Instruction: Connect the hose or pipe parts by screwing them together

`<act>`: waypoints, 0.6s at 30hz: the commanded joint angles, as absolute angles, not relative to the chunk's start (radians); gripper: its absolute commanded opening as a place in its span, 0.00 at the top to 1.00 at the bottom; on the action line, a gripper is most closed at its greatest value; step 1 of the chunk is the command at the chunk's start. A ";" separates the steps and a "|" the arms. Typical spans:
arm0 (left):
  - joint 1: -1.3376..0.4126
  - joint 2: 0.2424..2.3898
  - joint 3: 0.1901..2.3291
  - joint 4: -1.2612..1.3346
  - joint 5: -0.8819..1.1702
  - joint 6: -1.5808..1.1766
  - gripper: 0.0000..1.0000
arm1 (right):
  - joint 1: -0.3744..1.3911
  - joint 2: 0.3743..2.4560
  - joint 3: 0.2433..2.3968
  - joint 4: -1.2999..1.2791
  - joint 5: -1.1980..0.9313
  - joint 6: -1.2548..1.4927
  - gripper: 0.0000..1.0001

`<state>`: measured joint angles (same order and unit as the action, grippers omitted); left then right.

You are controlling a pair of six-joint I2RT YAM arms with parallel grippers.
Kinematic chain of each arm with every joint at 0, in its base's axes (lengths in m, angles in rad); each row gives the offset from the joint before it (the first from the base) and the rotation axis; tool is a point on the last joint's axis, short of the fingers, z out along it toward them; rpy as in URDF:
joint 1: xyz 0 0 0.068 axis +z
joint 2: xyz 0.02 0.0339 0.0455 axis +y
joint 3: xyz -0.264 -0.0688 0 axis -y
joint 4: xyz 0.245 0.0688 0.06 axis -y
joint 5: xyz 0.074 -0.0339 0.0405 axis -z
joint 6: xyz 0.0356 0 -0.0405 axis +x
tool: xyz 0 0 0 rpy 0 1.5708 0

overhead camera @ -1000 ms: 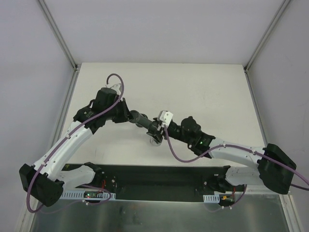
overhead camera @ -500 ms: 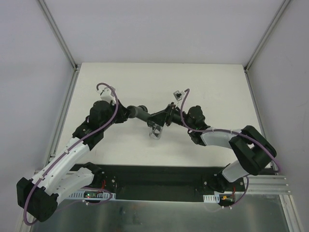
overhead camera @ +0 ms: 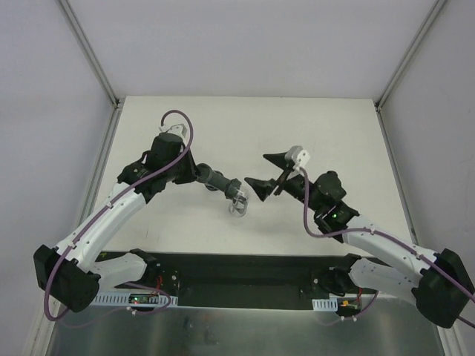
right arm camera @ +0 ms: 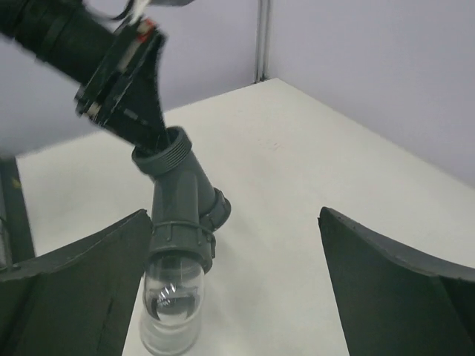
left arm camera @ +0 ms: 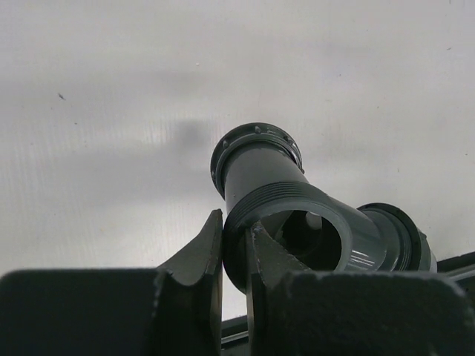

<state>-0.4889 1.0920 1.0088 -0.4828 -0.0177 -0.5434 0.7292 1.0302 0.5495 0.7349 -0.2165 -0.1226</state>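
Risk – translucent clear short cylindrical connector (right arm camera: 171, 311) might be part-threaded on dark grey branched plastic fitting (right arm camera: 178, 200) pinched in left claw (left arm camera: 234, 222); right claw (overhead camera: 261, 170) gaped empty – could drop.

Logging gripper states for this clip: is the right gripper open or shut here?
Open. The right gripper has its fingers wide apart, clear of the grey pipe fitting.

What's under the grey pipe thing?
A clear connector sits in the lower socket of the grey pipe fitting, over the white table. The socket hides how far in it goes.
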 commanded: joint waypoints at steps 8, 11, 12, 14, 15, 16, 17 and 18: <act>-0.472 1.183 1.192 -0.698 0.093 -0.568 1.00 | 1.026 0.945 0.560 0.494 -0.143 -0.942 0.04; -0.472 1.198 1.200 -0.706 0.115 -0.566 1.00 | 1.063 0.989 0.598 0.456 -0.130 -0.971 0.04; -0.471 1.195 1.198 -0.706 0.115 -0.569 1.00 | 1.072 1.021 0.609 0.428 -0.112 -0.980 0.04; -0.472 1.195 1.200 -0.706 0.124 -0.572 1.00 | 1.091 1.067 0.633 0.425 -0.068 -0.985 0.04; -0.471 1.192 1.201 -0.706 0.132 -0.575 1.00 | 1.097 1.083 0.635 0.426 -0.060 -0.985 0.04; -0.471 1.193 1.203 -0.706 0.138 -0.577 1.00 | 1.101 1.095 0.641 0.428 -0.055 -0.985 0.04; -0.472 1.192 1.203 -0.706 0.150 -0.584 1.00 | 1.103 1.120 0.653 0.433 -0.048 -0.977 0.04; -0.472 1.189 1.203 -0.706 0.155 -0.587 1.00 | 1.104 1.132 0.663 0.434 -0.045 -0.965 0.04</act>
<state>-0.4824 1.1995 1.1534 -0.7006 0.0940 -0.5446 1.0920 1.0882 0.5915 0.4290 -0.1055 -0.9386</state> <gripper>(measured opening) 0.085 0.961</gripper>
